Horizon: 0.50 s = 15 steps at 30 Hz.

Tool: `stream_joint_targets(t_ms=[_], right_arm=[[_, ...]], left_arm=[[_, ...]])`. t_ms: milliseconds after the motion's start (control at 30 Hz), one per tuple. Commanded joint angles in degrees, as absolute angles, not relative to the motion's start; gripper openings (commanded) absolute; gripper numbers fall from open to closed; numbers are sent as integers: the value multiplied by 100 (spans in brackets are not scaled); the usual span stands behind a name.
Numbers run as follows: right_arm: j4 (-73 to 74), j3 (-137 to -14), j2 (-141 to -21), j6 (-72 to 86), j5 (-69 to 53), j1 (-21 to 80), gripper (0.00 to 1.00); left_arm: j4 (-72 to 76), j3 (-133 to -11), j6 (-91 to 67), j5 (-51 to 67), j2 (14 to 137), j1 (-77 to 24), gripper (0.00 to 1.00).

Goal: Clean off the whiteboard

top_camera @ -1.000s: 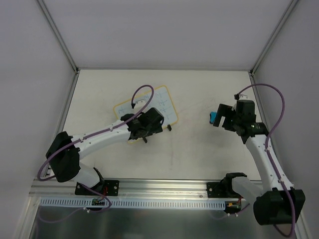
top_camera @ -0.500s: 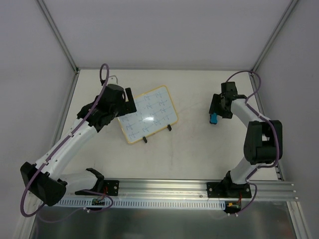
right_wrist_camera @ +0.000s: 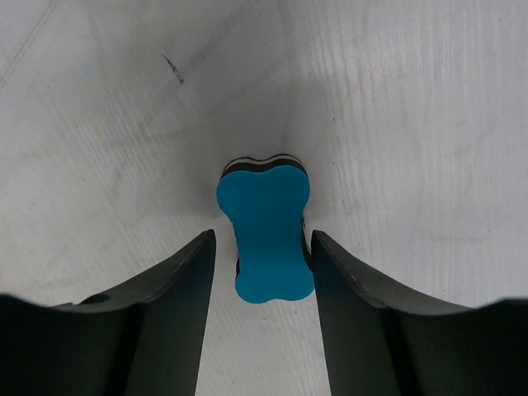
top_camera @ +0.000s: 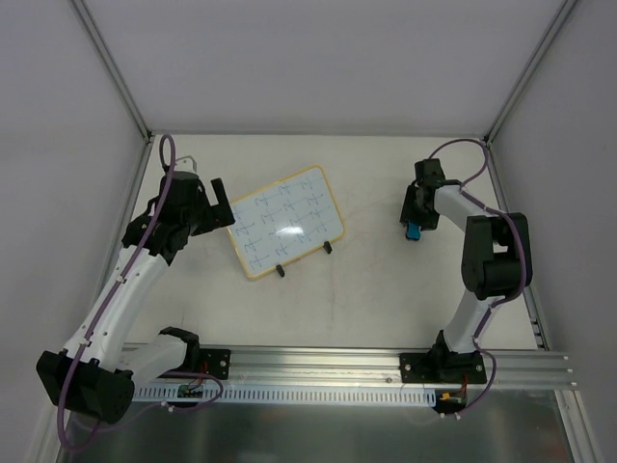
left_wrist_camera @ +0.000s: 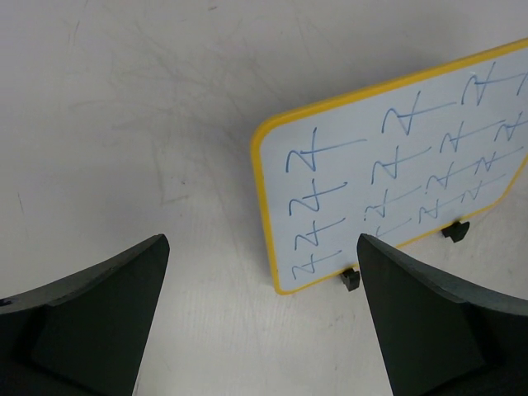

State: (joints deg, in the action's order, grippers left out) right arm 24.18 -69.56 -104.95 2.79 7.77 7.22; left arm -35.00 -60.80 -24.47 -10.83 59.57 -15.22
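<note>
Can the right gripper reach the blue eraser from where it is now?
Likely yes: the right gripper straddles the blue eraser, one finger on each side, and nothing else lies between them.

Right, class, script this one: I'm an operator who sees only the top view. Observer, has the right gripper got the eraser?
Observer: In the right wrist view the right gripper is astride the eraser, with a finger close on each side. I cannot confirm a firm pinch.
Operator: What does the eraser look like up close?
Observer: It is bone-shaped, blue on top with a black layer beneath, and it stands on the table.
Operator: And the left gripper?
Observer: In the left wrist view the left gripper is open and empty. The scribbled whiteboard lies ahead of its fingers, not between them.
</note>
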Motion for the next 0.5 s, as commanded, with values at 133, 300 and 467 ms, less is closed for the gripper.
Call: stream_joint_targets(t_ms=[133, 300, 467], right_arm=[[2382, -7286, -10591, 316, 906, 712, 47], [2399, -7356, -10687, 360, 818, 712, 45], [2417, -7374, -10740, 413, 774, 712, 43]], left_arm=[[-3358, -5801, -2101, -520, 5766, -1161, 99], [-3024, -5520, -1916, -80, 5695, -871, 98], [-2541, -5221, -1749, 658, 5730, -607, 98]])
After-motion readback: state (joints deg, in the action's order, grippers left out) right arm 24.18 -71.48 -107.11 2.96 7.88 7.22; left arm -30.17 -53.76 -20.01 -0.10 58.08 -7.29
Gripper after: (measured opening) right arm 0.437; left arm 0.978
